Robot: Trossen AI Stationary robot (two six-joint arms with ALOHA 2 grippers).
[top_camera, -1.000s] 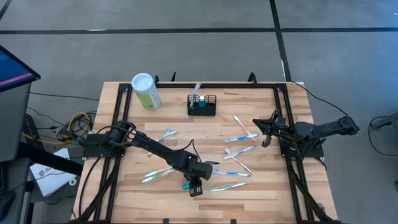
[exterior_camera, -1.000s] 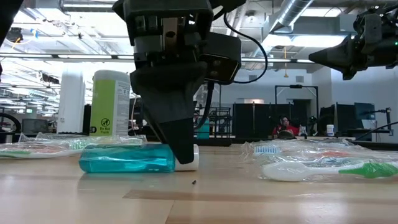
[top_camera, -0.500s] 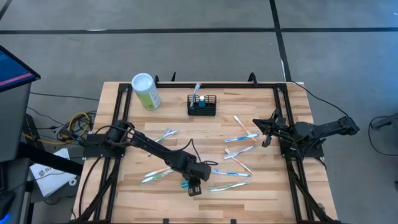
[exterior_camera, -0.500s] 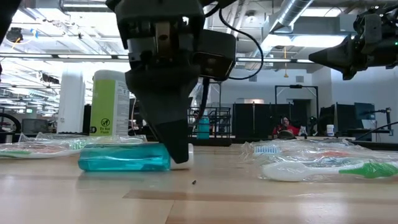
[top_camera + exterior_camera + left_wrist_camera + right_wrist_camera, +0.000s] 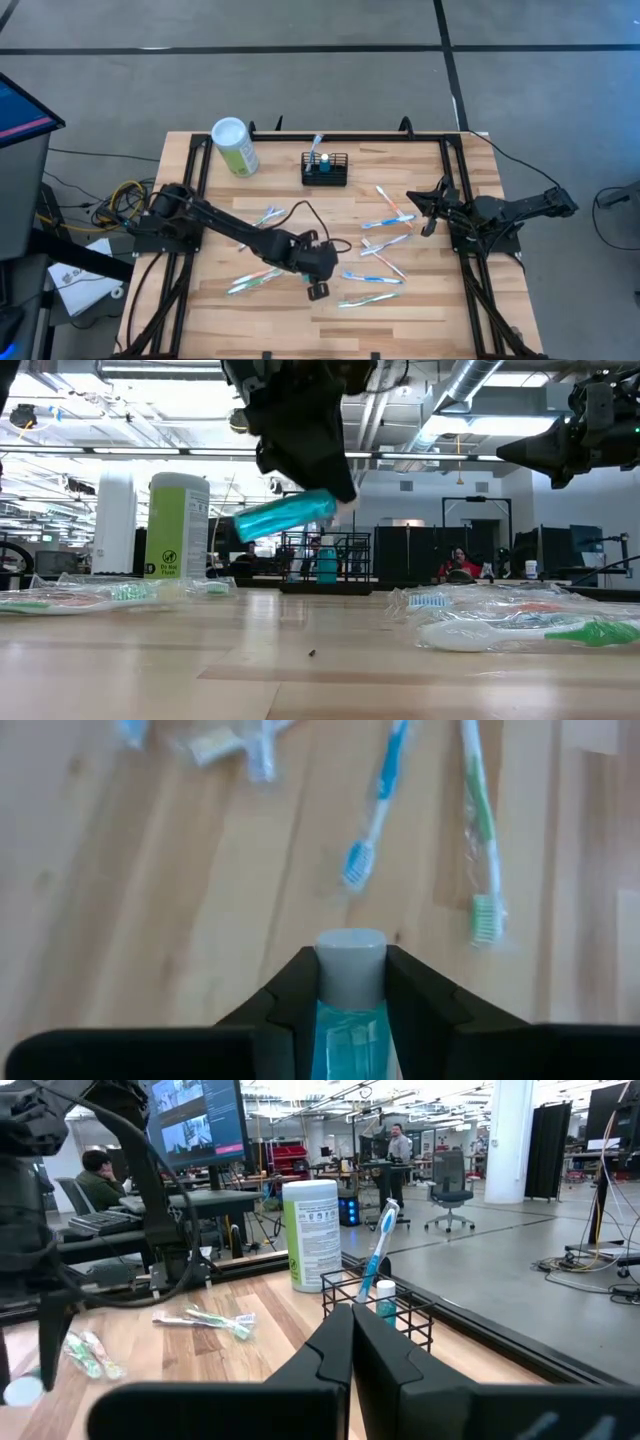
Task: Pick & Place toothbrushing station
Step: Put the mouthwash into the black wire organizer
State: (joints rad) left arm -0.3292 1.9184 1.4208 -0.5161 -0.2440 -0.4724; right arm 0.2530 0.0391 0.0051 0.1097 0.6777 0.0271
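Observation:
My left gripper (image 5: 318,288) hangs over the table's near middle, shut on a teal bottle (image 5: 285,515) with a pale cap (image 5: 350,952). The toothbrushing station, a small black wire basket (image 5: 325,169), stands at the far middle of the table. It holds an upright blue toothbrush (image 5: 378,1245) and a small teal bottle (image 5: 386,1302). My right gripper (image 5: 424,210) waits shut at the table's right side, raised off the table. My left gripper pinches the teal bottle between its two fingers (image 5: 300,992) by its cap (image 5: 350,970). The fingers slant down from above and lie along the cap's sides. The bottle is lifted clear of the table and tilted, cap end higher, its other end (image 5: 245,523) lower.
Wrapped toothbrushes (image 5: 385,222) lie scattered over the table's middle and right, with more (image 5: 256,277) at the near left. A pale-green cylinder with a white lid (image 5: 234,146) stands at the far left. A black frame (image 5: 455,160) borders the table.
My left gripper has risen from the table and tipped, taking the teal bottle with it. The bottle lay flat on the wood a second ago; now it hangs clear, tilted with its cap end up.

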